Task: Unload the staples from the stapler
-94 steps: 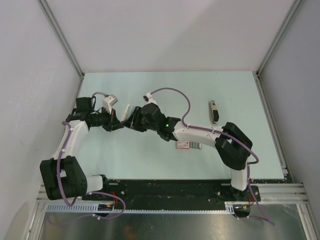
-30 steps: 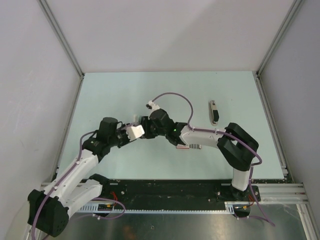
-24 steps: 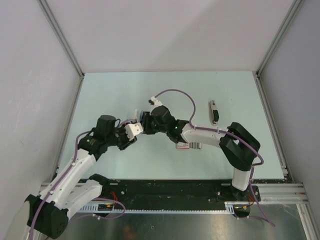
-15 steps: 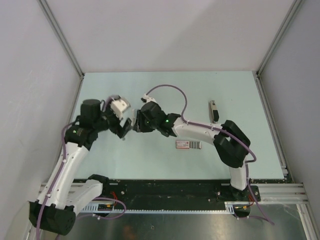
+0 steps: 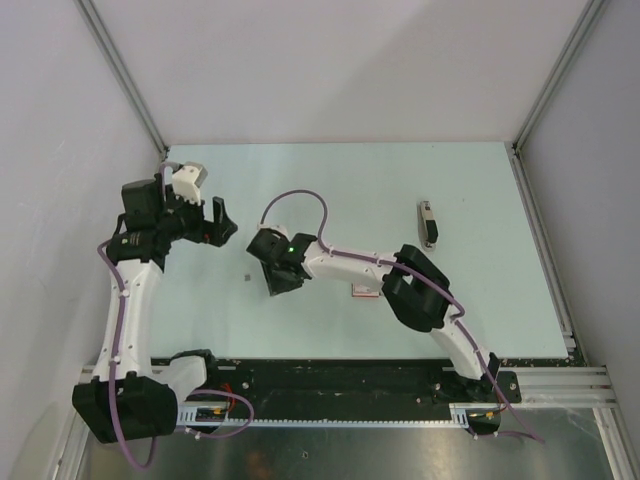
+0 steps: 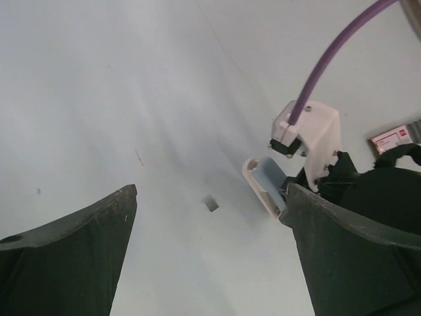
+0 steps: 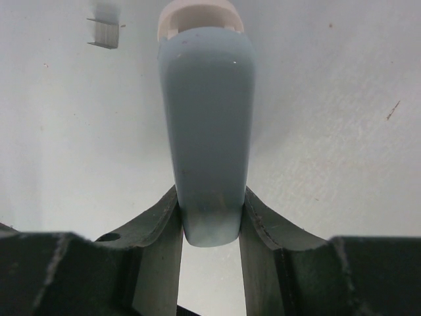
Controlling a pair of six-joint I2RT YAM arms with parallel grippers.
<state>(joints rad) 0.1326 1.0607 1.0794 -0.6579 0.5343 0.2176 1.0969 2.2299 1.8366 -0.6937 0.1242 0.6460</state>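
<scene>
Left arm extended up the left side of the top view, wrist turned right; its gripper (image 5: 222,220) has fingers spread wide. Right arm stretched leftward, low over the worktop (image 5: 480,190); its gripper (image 5: 283,280) points toward the near edge, fingers clamped on the stapler (image 7: 205,125).

You have a pale green table (image 5: 480,300) carrying a tiny grey strip of staples (image 5: 248,279) left of centre, a red-and-white box (image 5: 363,291) near the middle, and a dark oblong object (image 5: 428,222) toward the upper right.
</scene>
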